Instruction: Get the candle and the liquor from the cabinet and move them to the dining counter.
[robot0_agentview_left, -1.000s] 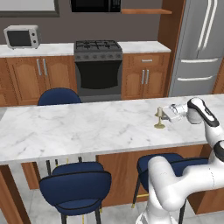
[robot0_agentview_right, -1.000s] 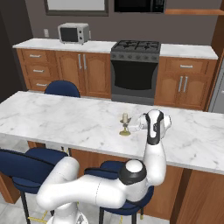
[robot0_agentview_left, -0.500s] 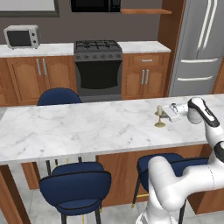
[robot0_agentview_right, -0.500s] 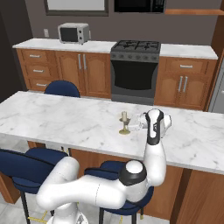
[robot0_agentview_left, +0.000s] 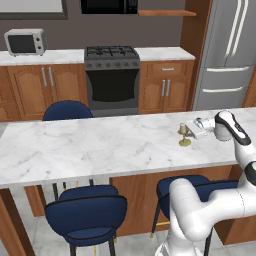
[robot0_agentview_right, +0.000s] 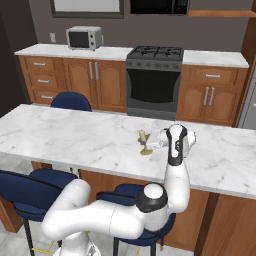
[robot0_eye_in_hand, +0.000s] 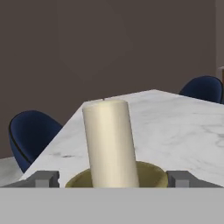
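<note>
Hand view: candle (robot0_eye_in_hand: 110, 142), cream pillar on olive-gold base, tilted.

arm extended level, fingers (robot0_eye_in_hand: 43, 179) spread wide

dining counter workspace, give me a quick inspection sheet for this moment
surface: dining counter, white veined marble on a wooden base.
job's things: candle is tilted with its olive-gold base on the counter; no liquor or wall cabinet seen.
clutter: nothing seen.
end effector: end effector open, fingertips either side of the candle base, apart from the pillar.
cables: nothing seen.
surroundings: navy stools, stove, microwave, fridge.
</note>
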